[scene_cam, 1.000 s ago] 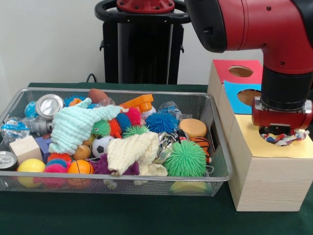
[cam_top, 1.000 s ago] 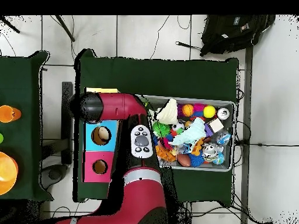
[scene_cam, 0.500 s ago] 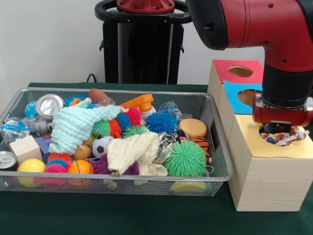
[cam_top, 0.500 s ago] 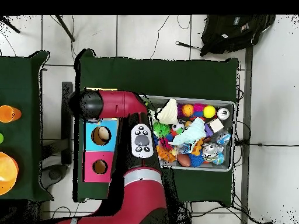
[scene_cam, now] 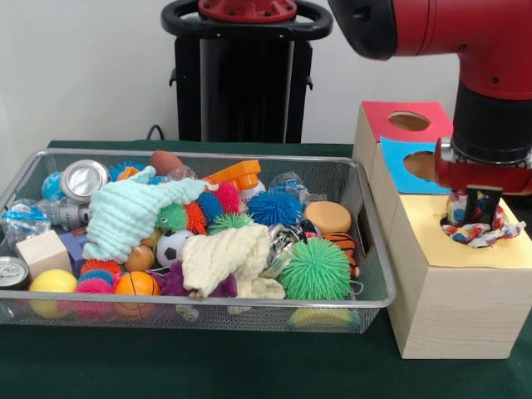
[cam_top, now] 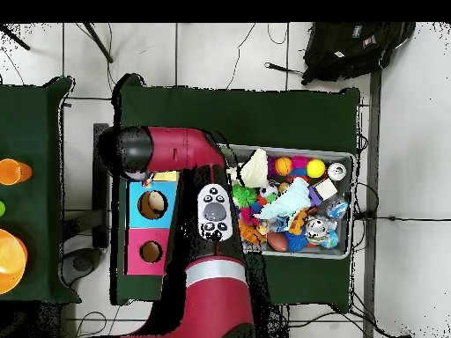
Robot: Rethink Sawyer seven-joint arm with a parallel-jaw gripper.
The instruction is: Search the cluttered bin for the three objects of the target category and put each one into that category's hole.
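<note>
Front view: the tool (scene_cam: 476, 208) hangs just above the yellow-topped box (scene_cam: 453, 291), over its hole.
A white cloth with multicoloured dots sits in that hole, partly sunk, its lower part hidden. The dark fingers (scene_cam: 482, 202) stand close over it; whether they pinch it I cannot tell. The arm's upper part is cut off at the top edge. The overhead view hides tool, hole and cloth under the red arm (cam_top: 181, 154), showing only the blue box (cam_top: 151, 204) and red box (cam_top: 148, 252) with their holes, and the wire bin (cam_top: 291, 204) of clutter on the green worktop (cam_top: 238, 110).
</note>
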